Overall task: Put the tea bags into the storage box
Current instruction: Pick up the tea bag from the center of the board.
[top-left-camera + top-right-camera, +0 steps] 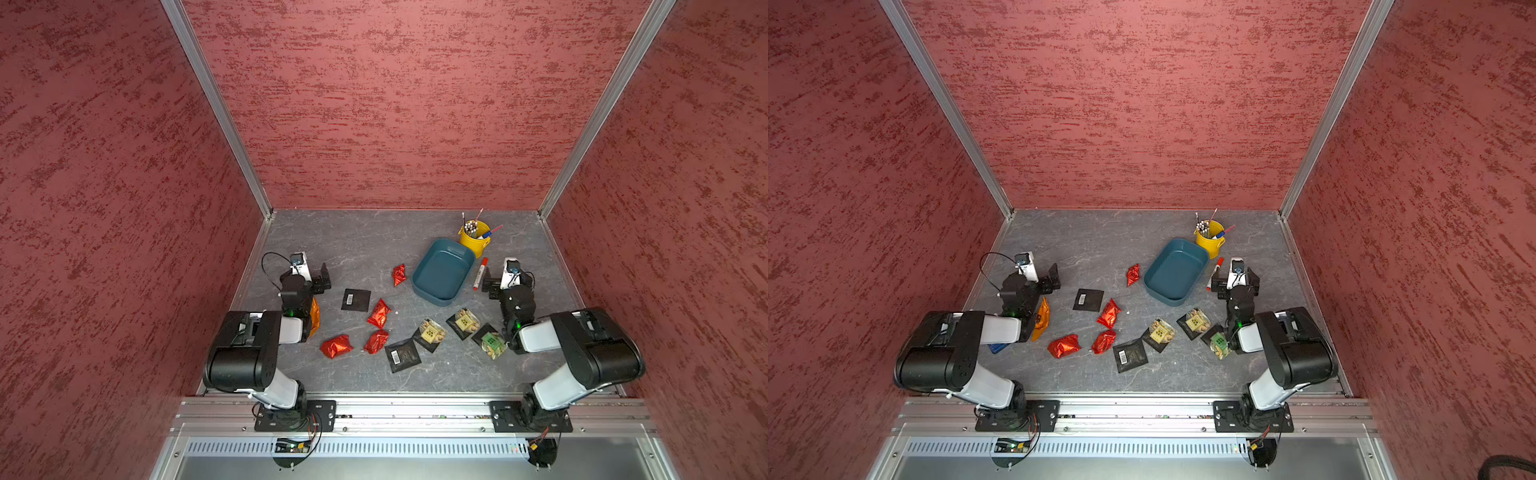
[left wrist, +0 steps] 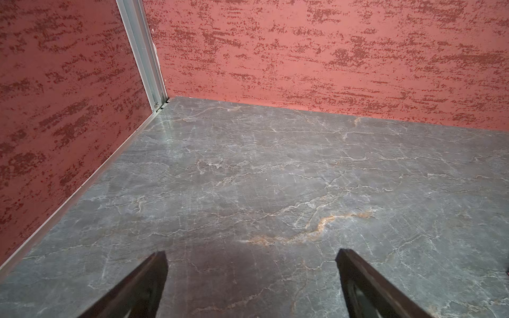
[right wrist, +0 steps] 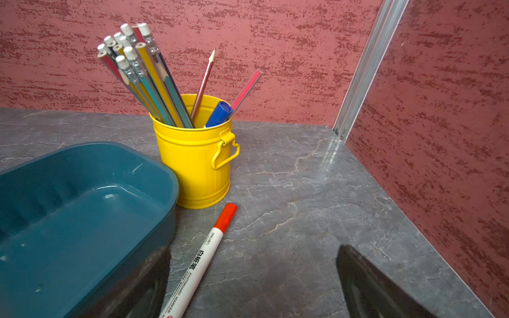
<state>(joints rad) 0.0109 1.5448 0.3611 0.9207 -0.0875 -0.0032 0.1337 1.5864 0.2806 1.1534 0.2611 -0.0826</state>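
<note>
Top views alone show red foil and black square tea bags (image 1: 378,312) loose on grey table (image 1: 353,249) near dark teal shallow plastic storage box (image 1: 444,270). Spread wide: left gripper (image 2: 252,254) over bare table, right gripper (image 3: 253,250) beside red-capped white marker (image 3: 205,252).

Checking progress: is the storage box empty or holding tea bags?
Empty: the storage box shows only a bare teal bottom in both top views.

Teal box (image 1: 444,270) sitting near the far right of the grey table (image 1: 353,237), tea bags (image 1: 378,313) lying scattered outside it, marker (image 1: 480,274) lying just beside it, yellow cup (image 1: 476,245) standing at its far corner
</note>
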